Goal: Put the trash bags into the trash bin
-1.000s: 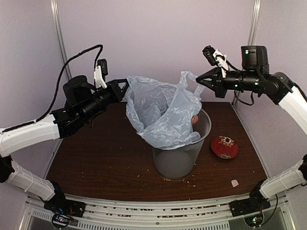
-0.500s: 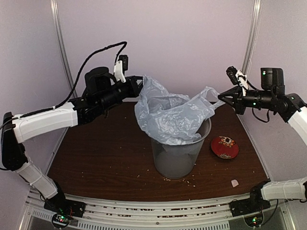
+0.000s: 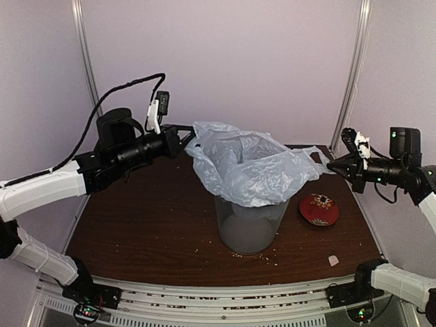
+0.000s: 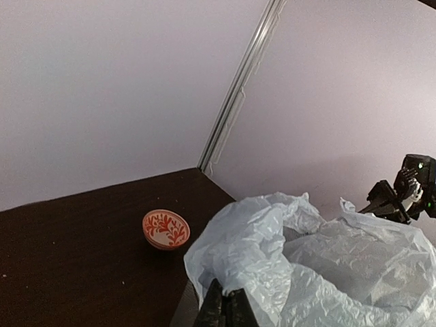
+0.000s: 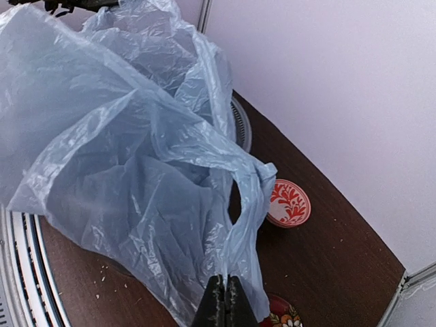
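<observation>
From above, the bag hid the rim of the bin; the right wrist view cropped the red dish.

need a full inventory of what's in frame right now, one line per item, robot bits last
bag: one, pale blue-grey and see-through, draped over the top of the bin, stretched between both grippers
bin: one, grey, upright in the middle of the table
dish: one, red with a pattern, on the table to the right of the bin
bowl: one, pale with a red pattern, on the table at the far side; hidden in the top view
crumbs: many, pale, scattered on the table in front of the bin
scrap: one, pale, near the table's front right corner
table: one, dark brown
left gripper: one, black, shut on the bag's left edge
right gripper: one, black, shut on the bag's right edge
</observation>
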{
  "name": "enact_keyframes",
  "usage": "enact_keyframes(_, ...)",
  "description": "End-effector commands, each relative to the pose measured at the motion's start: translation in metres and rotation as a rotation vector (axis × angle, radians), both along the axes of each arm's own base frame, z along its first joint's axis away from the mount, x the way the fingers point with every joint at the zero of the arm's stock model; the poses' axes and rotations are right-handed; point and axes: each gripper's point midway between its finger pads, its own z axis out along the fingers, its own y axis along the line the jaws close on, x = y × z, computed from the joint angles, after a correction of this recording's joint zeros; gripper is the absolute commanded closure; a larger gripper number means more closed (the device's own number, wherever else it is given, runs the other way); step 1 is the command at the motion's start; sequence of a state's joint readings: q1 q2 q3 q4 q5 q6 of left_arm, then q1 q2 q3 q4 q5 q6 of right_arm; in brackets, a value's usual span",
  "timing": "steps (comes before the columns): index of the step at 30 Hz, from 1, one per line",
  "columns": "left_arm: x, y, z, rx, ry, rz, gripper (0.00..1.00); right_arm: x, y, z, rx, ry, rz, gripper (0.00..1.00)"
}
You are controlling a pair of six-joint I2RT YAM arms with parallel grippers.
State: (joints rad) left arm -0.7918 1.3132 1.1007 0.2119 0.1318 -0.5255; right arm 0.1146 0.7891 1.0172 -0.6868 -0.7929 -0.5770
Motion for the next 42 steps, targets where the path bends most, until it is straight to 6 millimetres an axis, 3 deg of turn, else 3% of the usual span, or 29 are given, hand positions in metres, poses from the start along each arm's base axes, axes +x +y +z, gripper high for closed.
enact_keyframes(1, -0.028, 0.004, -0.025, -0.023, 0.053, -0.108, 1.00, -0.032, 0.009, -0.014, -0.047, -0.007, 0.142, 1.00)
enact_keyframes(5, -0.037, 0.007, -0.034, 0.004, 0.069, -0.129, 1.00, -0.045, 0.010, -0.024, -0.099, -0.056, 0.197, 1.00)
enact_keyframes(11, -0.040, 0.021, -0.074, 0.081, 0.143, -0.077, 1.00, -0.047, -0.003, -0.053, -0.264, -0.109, 0.184, 1.00)
enact_keyframes(17, -0.015, 0.028, -0.120, 0.228, 0.186, 0.056, 1.00, -0.050, -0.013, -0.090, -0.389, -0.154, 0.193, 1.00)
enact_keyframes(23, 0.018, 0.024, -0.157, 0.301, 0.216, 0.169, 1.00, -0.020, -0.026, -0.108, -0.447, -0.238, 0.080, 1.00)
enact_keyframes(25, 0.025, 0.020, -0.162, 0.296, 0.205, 0.184, 1.00, -0.009, -0.030, -0.107, -0.443, -0.261, 0.027, 1.00)
enact_keyframes(30, 0.041, 0.010, -0.146, 0.255, 0.138, 0.203, 1.00, 0.006, -0.036, -0.112, -0.418, -0.252, -0.055, 1.00)
enact_keyframes(34, 0.063, -0.001, -0.129, 0.254, 0.093, 0.244, 1.00, 0.037, -0.051, -0.093, -0.342, -0.278, -0.237, 1.00)
enact_keyframes(37, 0.080, -0.002, -0.129, 0.264, 0.082, 0.303, 1.00, 0.050, -0.057, -0.079, -0.282, -0.286, -0.320, 1.00)
enact_keyframes(39, 0.088, 0.000, -0.136, 0.270, 0.082, 0.342, 1.00, 0.048, -0.051, -0.087, -0.268, -0.258, -0.281, 0.99)
enact_keyframes(42, 0.086, -0.009, -0.150, 0.260, 0.093, 0.303, 1.00, 0.033, -0.036, -0.122, -0.247, -0.144, -0.172, 1.00)
